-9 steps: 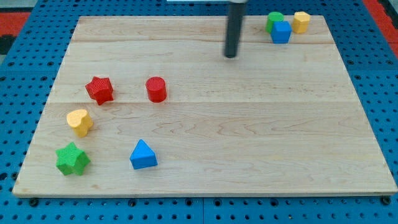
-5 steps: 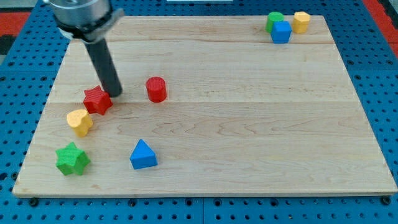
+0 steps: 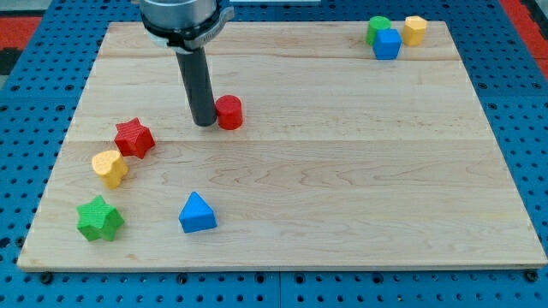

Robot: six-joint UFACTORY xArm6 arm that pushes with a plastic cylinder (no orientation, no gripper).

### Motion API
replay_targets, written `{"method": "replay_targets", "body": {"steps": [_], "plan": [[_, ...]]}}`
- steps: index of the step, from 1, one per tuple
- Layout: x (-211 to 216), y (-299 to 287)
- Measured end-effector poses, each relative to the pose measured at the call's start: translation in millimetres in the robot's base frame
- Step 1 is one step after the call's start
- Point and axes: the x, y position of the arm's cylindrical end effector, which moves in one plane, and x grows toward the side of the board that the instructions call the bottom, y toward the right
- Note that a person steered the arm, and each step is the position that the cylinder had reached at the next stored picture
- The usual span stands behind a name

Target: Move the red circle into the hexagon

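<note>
The red circle is a short red cylinder on the wooden board, left of centre in the upper half. My tip touches its left side. The yellow hexagon sits at the top right corner, beside a blue cube and a green cylinder.
A red star, a yellow heart and a green star sit at the board's left. A blue triangle lies at the lower left. The board rests on a blue pegboard.
My tip swung from the top centre to the red star, nudging it slightly left and down, then moved right to the red circle and pushed it a little right and up.
</note>
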Motion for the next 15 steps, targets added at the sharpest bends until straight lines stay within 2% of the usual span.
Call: {"method": "replay_targets", "body": {"steps": [1, 2, 3, 4, 5, 6, 7, 8, 9, 11, 13, 15], "plan": [[-10.9, 48.2], [-17.7, 129.6], [-23.5, 158.1], [-8.7, 121.3], [19.2, 127.1], [12.1, 200.6], [-16.6, 286.6], [-21.8, 295.6], [-23.2, 280.2], [-73.0, 326.8], [-46.8, 281.7], [-40.4, 219.9]]}}
